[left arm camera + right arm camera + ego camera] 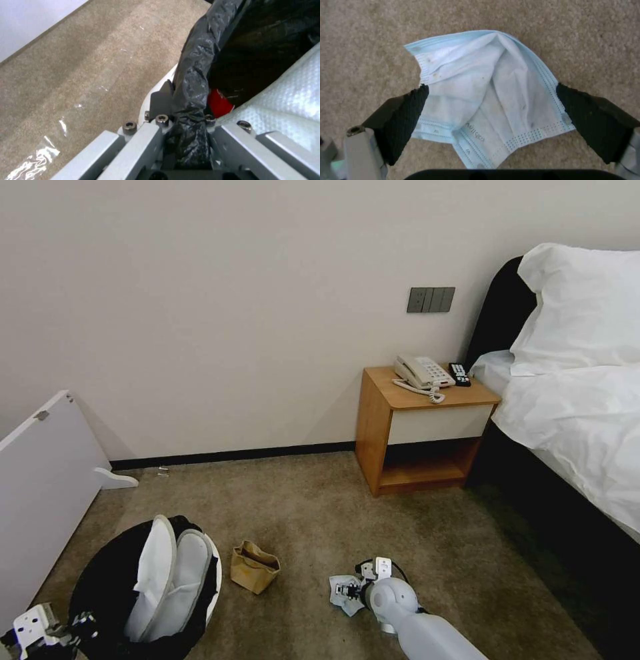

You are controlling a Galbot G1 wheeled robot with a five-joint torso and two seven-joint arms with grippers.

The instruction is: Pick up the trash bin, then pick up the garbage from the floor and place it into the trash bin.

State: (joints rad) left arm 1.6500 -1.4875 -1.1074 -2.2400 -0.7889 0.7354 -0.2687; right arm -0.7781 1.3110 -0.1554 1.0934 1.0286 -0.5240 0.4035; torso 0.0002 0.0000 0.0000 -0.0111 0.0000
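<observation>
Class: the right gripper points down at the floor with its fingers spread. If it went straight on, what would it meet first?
Most likely the crumpled blue face mask lying on the carpet, directly below the open right gripper.

Your right end effector straddles the mask unobstructed; open carpet beyond, brown bag left, nightstand far right.

We can make out only one trace of print, a short run of small dark letters stamped near the pleated lower edge of the pale blue face mask lying on the carpet, and it sits upside down and too blurred for us to read.
</observation>
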